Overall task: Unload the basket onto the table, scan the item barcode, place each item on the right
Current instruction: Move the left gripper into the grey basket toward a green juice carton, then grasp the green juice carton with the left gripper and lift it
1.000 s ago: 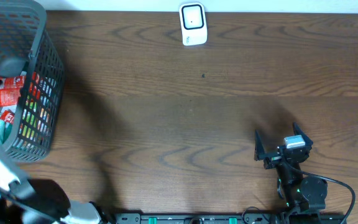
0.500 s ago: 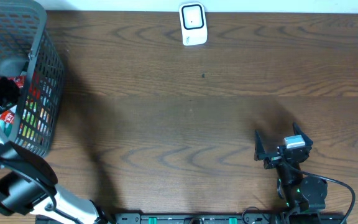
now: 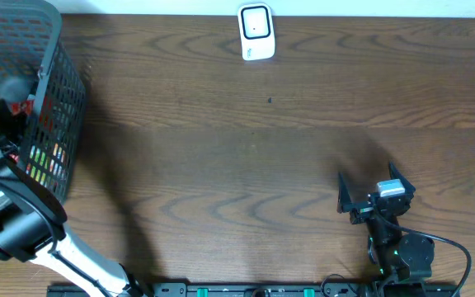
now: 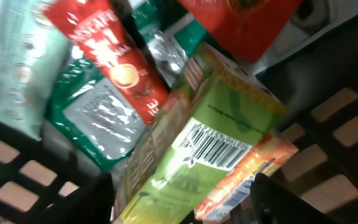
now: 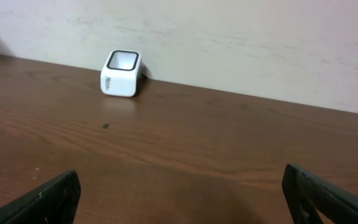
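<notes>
In the left wrist view a green and yellow box (image 4: 210, 124) with a printed barcode (image 4: 213, 146) lies tilted among other packets inside the basket. My left gripper (image 4: 182, 202) is part open around its lower end, a dark finger on each side. From overhead the left arm (image 3: 7, 206) reaches into the grey basket (image 3: 56, 99), and the gripper itself is hidden by it. The white scanner (image 3: 256, 31) stands at the table's far edge and also shows in the right wrist view as a small white scanner (image 5: 122, 73). My right gripper (image 3: 371, 188) rests open and empty near the front right.
Around the box lie a red sachet (image 4: 114, 59), a green foil packet (image 4: 98, 121) and a red pouch (image 4: 241, 22). The basket's dark lattice wall (image 4: 334, 130) stands close on the right. A pale wall (image 5: 229, 37) runs behind the scanner.
The left arm has swung deeper into the basket, and its jaws have narrowed around the green box. The right arm has not moved.
</notes>
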`<state>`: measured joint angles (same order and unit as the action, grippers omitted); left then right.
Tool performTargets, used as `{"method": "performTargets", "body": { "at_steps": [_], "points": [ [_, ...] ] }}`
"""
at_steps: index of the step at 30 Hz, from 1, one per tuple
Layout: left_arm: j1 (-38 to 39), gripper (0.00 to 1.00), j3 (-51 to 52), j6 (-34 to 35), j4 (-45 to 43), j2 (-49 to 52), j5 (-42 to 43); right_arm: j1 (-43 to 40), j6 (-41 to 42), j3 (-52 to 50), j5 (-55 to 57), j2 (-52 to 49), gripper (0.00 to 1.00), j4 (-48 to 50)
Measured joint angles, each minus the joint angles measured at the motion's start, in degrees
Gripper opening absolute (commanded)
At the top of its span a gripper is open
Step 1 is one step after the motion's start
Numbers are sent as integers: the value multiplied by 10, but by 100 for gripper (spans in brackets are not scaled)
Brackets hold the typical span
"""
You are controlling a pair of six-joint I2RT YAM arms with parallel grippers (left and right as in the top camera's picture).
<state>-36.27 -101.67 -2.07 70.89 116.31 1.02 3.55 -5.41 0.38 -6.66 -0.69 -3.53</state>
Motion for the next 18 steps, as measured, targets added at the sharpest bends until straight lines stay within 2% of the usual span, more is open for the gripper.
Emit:
{"method": "performTargets", "body": {
  "at_steps": [7, 18],
  "points": [
    [-1, 72, 22, -34, -19, 7, 35, 0, 0, 0, 0, 0, 99, 0],
    [-2, 69, 37, -35, -40, 7, 11, 0, 0, 0, 0, 0, 99, 0]
  ]
}}
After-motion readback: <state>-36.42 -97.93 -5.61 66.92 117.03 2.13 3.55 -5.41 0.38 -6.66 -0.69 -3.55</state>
